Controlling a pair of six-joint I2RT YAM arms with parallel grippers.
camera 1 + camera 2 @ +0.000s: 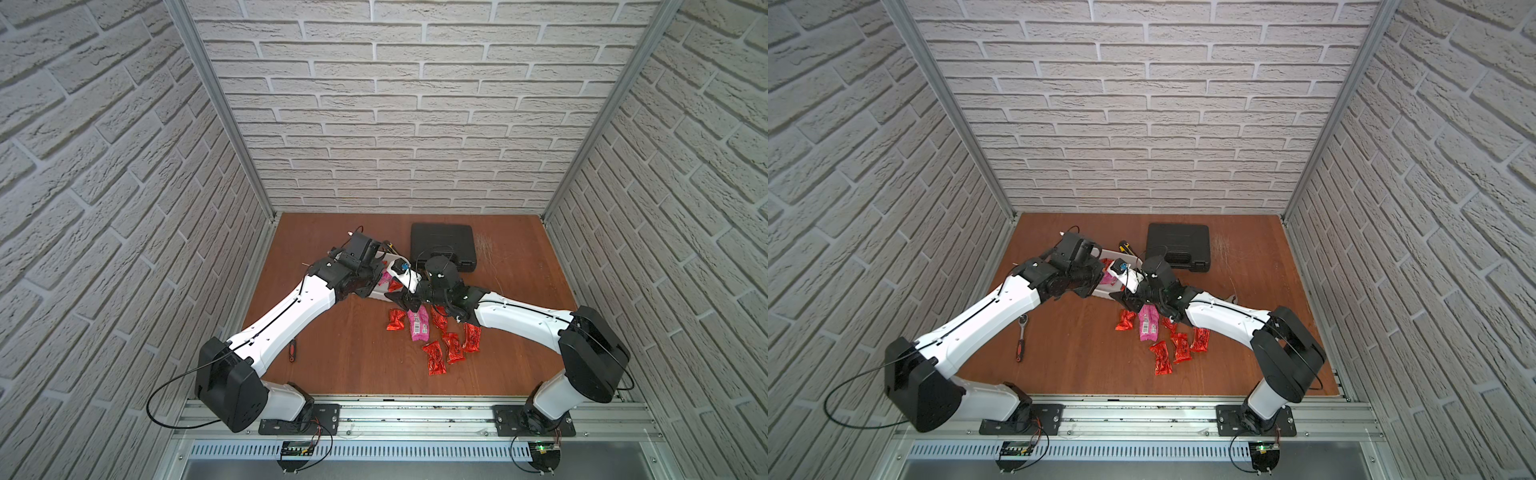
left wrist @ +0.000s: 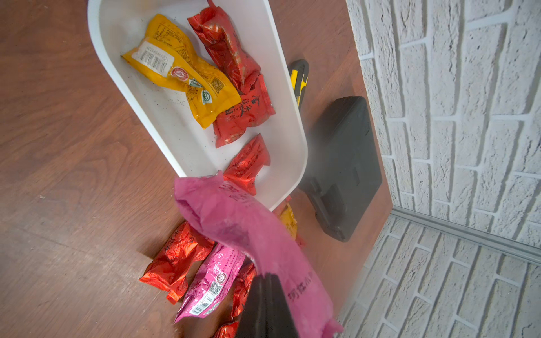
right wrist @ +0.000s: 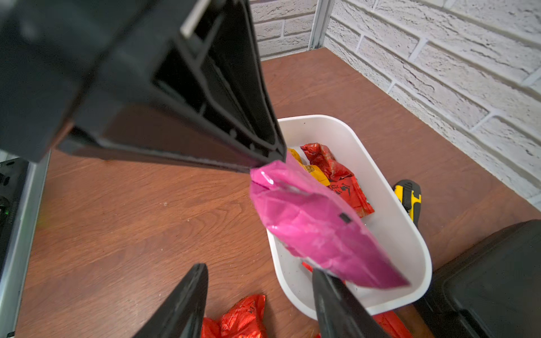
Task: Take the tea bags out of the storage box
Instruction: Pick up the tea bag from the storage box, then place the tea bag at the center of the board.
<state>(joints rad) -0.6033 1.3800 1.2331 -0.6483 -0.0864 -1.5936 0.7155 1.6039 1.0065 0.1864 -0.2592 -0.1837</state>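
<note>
Tea bags [image 2: 243, 114], one yellow and several red, lie in the white storage box [image 2: 294, 131] mid-table. Loose tea bags [image 1: 434, 357] lie on the wooden table [image 1: 332, 357] just beside it. The left gripper [image 2: 267, 276] is clamped on a pink tea bag [image 2: 248, 228] above the box's end. The right gripper [image 3: 259, 268] stands beside it, jaws apart, grasping nothing. A black case [image 1: 442, 245] sits behind.

This looks like a robot test cell in a lab. It is a narrow booth whose walls [image 1: 415, 124] are papered in white mock brick and framed by bare aluminium posts [image 1: 220, 108]. Two white-and-black robot arms [image 1: 286, 311] are bolted to a metal rail [image 1: 415, 417] along the front of a wood-grain counter [image 1: 332, 357]. Bare circuit boards [image 1: 297, 449] with loose cables sit below the rail.
</note>
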